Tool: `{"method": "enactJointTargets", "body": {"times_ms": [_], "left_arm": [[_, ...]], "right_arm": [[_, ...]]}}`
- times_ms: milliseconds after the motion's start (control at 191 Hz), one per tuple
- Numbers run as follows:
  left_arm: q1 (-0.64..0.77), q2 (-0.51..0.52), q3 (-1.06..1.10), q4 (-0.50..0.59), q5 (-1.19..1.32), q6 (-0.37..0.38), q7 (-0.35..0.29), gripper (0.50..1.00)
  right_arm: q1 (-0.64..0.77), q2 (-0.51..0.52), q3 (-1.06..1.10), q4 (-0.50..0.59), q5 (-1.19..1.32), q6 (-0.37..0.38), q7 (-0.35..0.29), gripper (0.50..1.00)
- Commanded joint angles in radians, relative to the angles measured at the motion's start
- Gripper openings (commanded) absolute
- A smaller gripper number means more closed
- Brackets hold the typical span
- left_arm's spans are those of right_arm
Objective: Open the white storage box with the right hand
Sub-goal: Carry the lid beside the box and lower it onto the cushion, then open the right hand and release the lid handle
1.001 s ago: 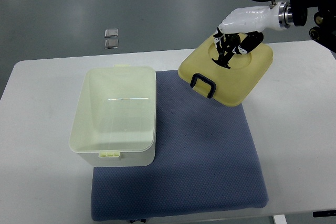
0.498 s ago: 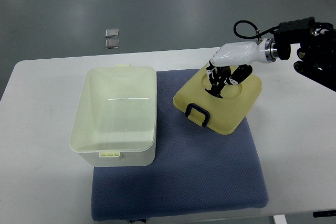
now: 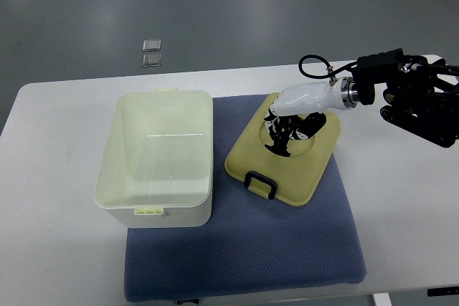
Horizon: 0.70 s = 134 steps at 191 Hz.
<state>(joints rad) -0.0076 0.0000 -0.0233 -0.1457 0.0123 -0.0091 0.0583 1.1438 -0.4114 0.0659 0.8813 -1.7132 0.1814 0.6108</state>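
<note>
The white storage box point(image 3: 156, 159) stands open on the left part of a blue mat point(image 3: 272, 241), its inside empty. Its pale yellow lid point(image 3: 283, 163) lies to the right of the box on the mat, with a dark handle clip point(image 3: 259, 183) at its near edge. My right hand point(image 3: 290, 123) comes in from the right, white-shelled with black fingers curled into the lid's round recess, shut on the lid. The left arm does not show.
The mat lies on a white table point(image 3: 50, 249). Two small shiny squares point(image 3: 151, 52) sit on the grey floor beyond the table's far edge. The right arm's dark wrist links point(image 3: 416, 98) hang over the table's right side.
My right hand has carried the lid down and to the left, from above the table's far right toward the mat beside the box. The box has not moved.
</note>
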Motion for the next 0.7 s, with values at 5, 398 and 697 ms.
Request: {"method": "enactJointTargets", "body": {"times_ms": [5, 398, 697], "left_arm": [[0.000, 0.000, 0.000, 0.000, 0.000, 0.000, 0.000, 1.000], [0.000, 0.000, 0.000, 0.000, 0.000, 0.000, 0.000, 1.000], [0.000, 0.000, 0.000, 0.000, 0.000, 0.000, 0.000, 1.000]], "right_arm": [[-0.015, 0.000, 0.000, 0.002, 0.003, 0.003, 0.000, 0.500], [-0.015, -0.007, 0.015, 0.007, 0.145, 0.064, 0.000, 0.913], [0.007, -0.024, 0.083, 0.015, 0.457, 0.112, 0.000, 0.921]]}}
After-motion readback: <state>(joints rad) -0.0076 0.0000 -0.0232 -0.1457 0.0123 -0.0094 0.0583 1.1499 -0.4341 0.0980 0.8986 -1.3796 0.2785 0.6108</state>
